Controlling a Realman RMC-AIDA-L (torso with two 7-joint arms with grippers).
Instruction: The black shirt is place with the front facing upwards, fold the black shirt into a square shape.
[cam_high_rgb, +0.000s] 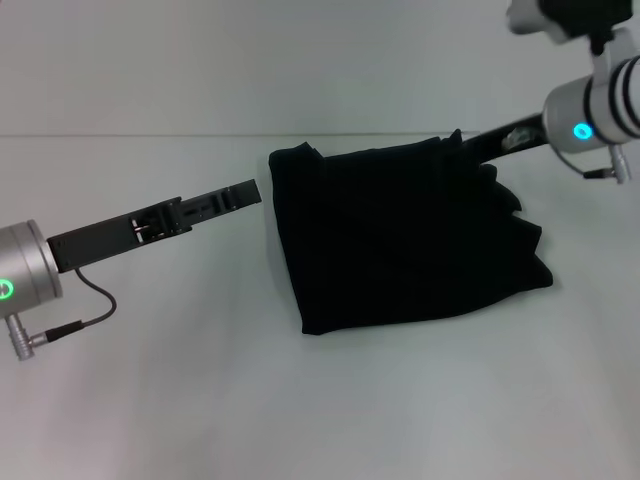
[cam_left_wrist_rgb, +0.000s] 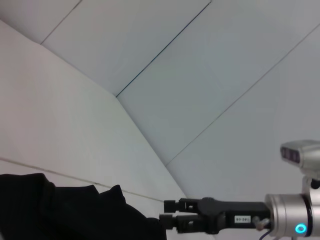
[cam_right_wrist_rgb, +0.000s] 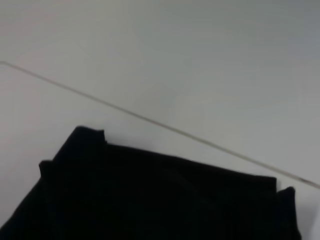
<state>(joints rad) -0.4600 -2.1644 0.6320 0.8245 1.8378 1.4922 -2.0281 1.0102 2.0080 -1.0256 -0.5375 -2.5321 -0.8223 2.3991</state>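
Cloth of the black shirt (cam_high_rgb: 405, 235) is lying folded into a rough square at centre frame on the pale surface (cam_high_rgb: 200, 400), its right edge ragged. Left gripper (cam_high_rgb: 245, 193) is hovering just beside the upper-left corner; whether its jaws are apart I cannot tell. Right gripper (cam_high_rgb: 490, 143) is hovering over the upper-right edge, jaws hidden. Pulling away snagged could be dragging layers loose.

Light: even, soft, bright overhead | Shadows: faint on the pale matte table (cam_high_rgb: 300, 400) | Glare: none | Detail: folded black cloth shirt (cam_high_rgb: 400, 235) reads as flat dark mass, folds barely visible | Focus: right wrist view soft, blurred
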